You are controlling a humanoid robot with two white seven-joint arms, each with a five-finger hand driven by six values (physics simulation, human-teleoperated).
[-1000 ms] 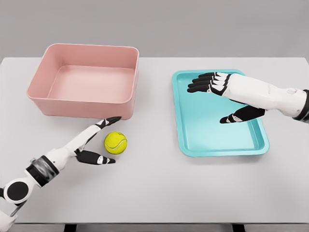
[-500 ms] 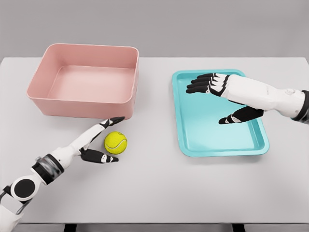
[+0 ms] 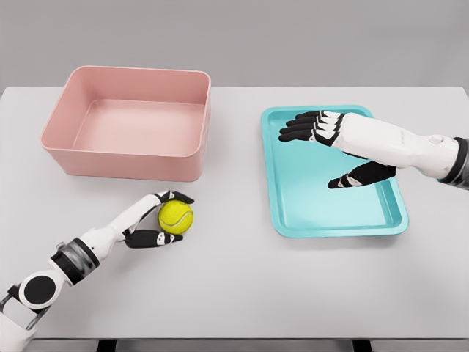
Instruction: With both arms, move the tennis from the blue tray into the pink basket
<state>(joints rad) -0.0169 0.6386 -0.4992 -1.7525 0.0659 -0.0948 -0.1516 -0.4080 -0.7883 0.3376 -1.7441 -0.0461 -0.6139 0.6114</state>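
The yellow tennis ball (image 3: pixel 176 217) lies on the white table just in front of the pink basket (image 3: pixel 128 170). My left hand (image 3: pixel 170 218) has its fingers curled over the top of the ball and its thumb under the near side, so it is shut on the ball. My right hand (image 3: pixel 322 152) hovers open over the blue tray (image 3: pixel 293 220), fingers spread and pointing left, holding nothing. The tray holds no ball and the basket's inside is bare.
The basket stands at the back left and the tray at the right, with a strip of white table (image 3: pixel 234 279) between and in front of them.
My left hand's fingers, straight beside the ball before, have closed around it. My right hand has drifted slightly left over the tray.
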